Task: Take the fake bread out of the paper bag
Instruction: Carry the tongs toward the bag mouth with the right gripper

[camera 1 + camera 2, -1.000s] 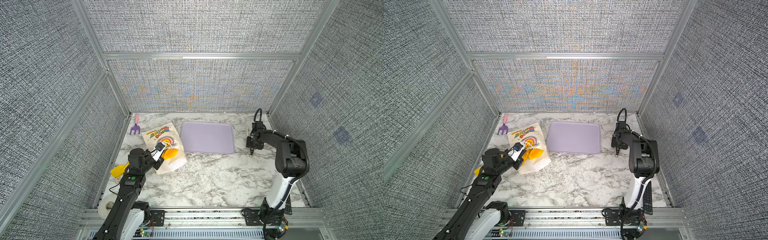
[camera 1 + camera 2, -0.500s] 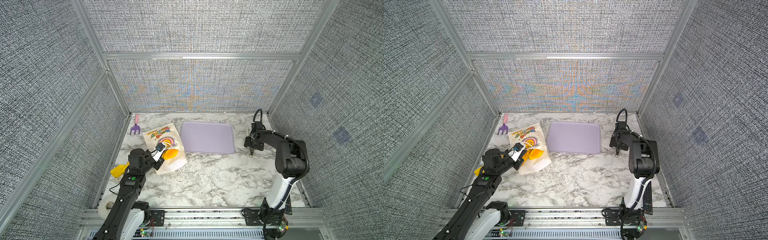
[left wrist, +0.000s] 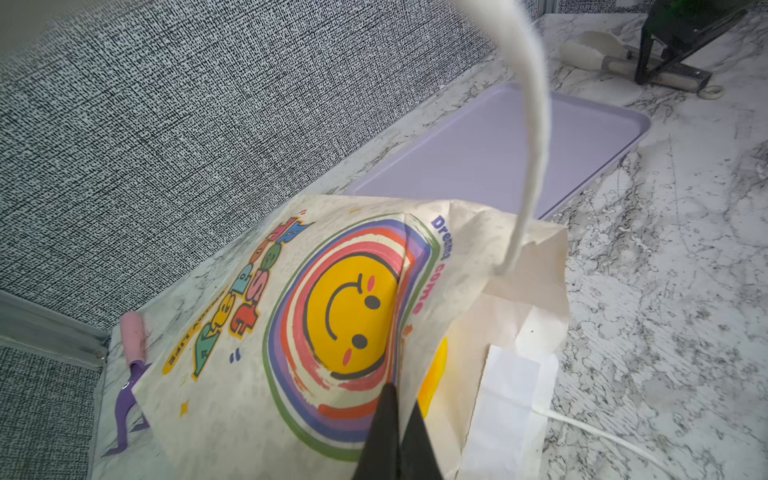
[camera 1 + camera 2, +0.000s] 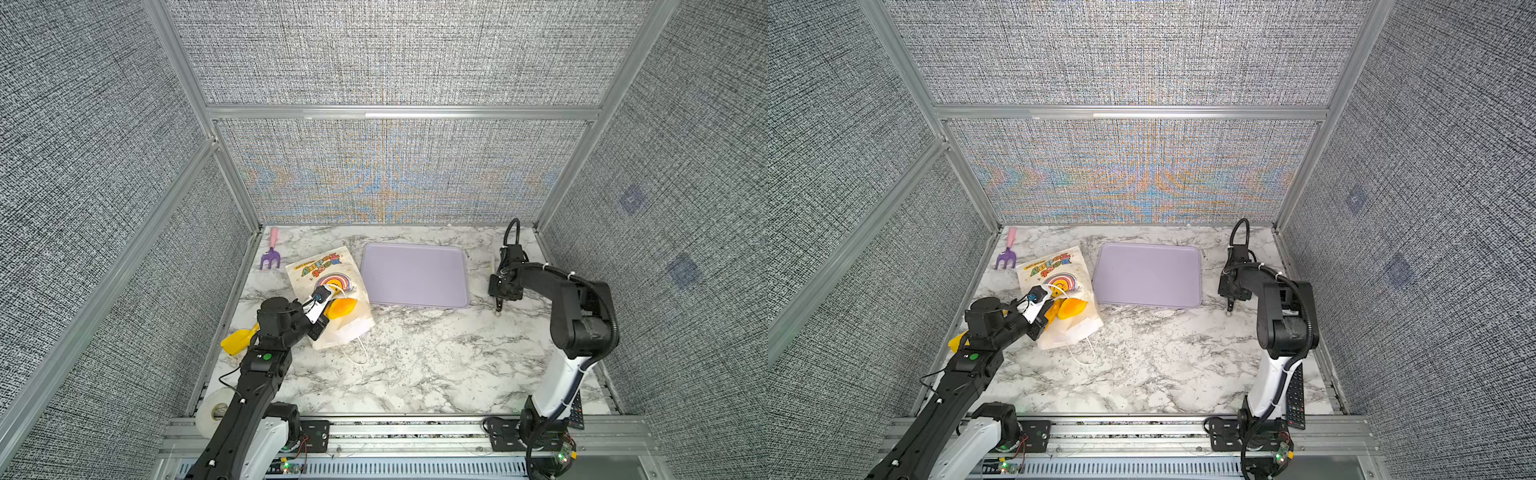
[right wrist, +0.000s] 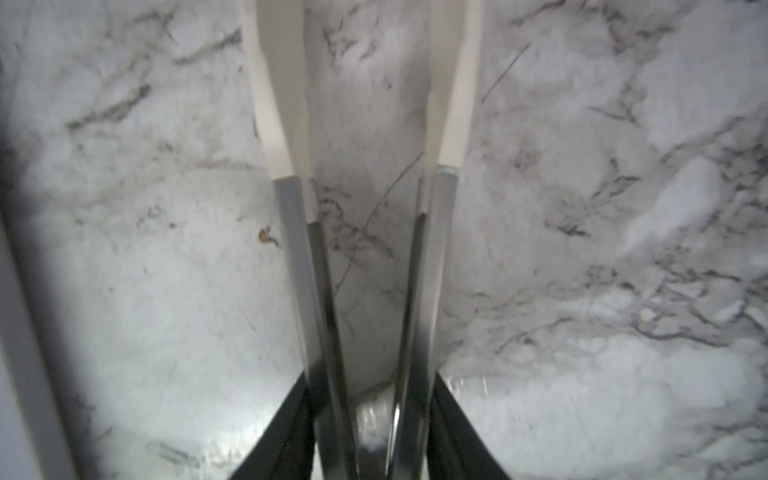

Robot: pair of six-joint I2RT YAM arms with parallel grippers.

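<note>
Bread (image 4: 345, 306) in bag (image 4: 316, 272) mouth, centre-left
My left gripper (image 3: 401, 399) pinches bag beside it; right gripper (image 5: 370, 390) clamps tongs (image 5: 293, 232) well right

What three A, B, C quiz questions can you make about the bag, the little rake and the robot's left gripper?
1. Where is the paper bag? A lying on the table beside the lilac tray; B standing on the tray; C hanging on the wall.
2. What colour is the forked head of the toy rake? A green; B yellow; C purple.
3. The left gripper is: A open over the tray; B shut on the paper bag; C holding the rake.
Answers: 1 A, both top views show it flat beside the tray. 2 C, purple head, pink handle. 3 B, the left wrist view shows its fingers pinching the bag's paper.
</note>
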